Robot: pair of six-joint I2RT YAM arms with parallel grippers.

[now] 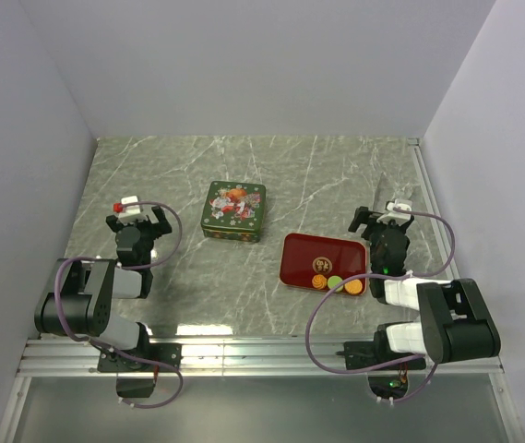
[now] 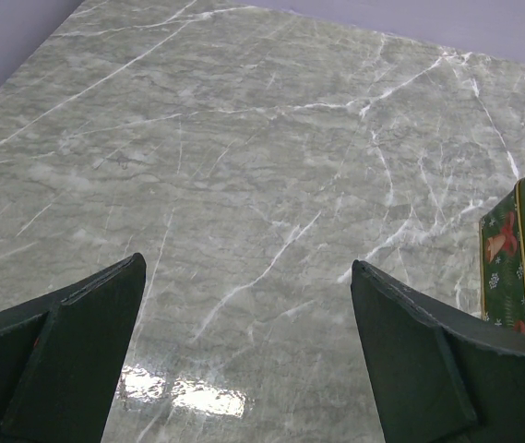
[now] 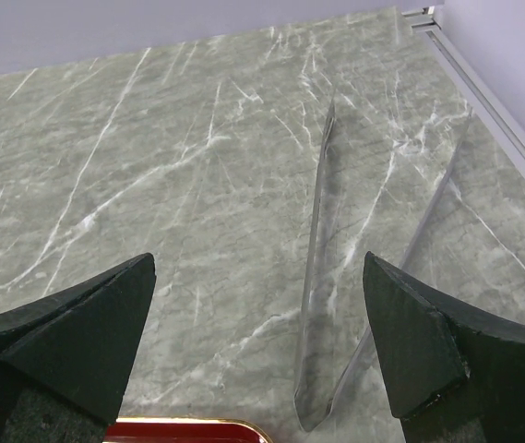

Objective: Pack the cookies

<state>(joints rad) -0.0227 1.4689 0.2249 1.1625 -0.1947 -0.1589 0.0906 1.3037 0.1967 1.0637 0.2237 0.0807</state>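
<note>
The cookies (image 1: 333,280) lie in the near right corner of a red tray (image 1: 310,256): a brown one, a green one and orange ones. A green decorated tin (image 1: 233,210) stands shut at the table's middle; its edge shows in the left wrist view (image 2: 519,261). My left gripper (image 1: 136,218) is open and empty over bare marble (image 2: 248,268), left of the tin. My right gripper (image 1: 384,220) is open and empty (image 3: 259,263), just right of the tray, whose rim (image 3: 184,428) shows at the bottom of the right wrist view.
A clear, V-shaped plastic piece (image 3: 322,277) lies on the marble ahead of the right gripper. A metal rail (image 3: 493,101) runs along the table's right edge. White walls close the table on three sides.
</note>
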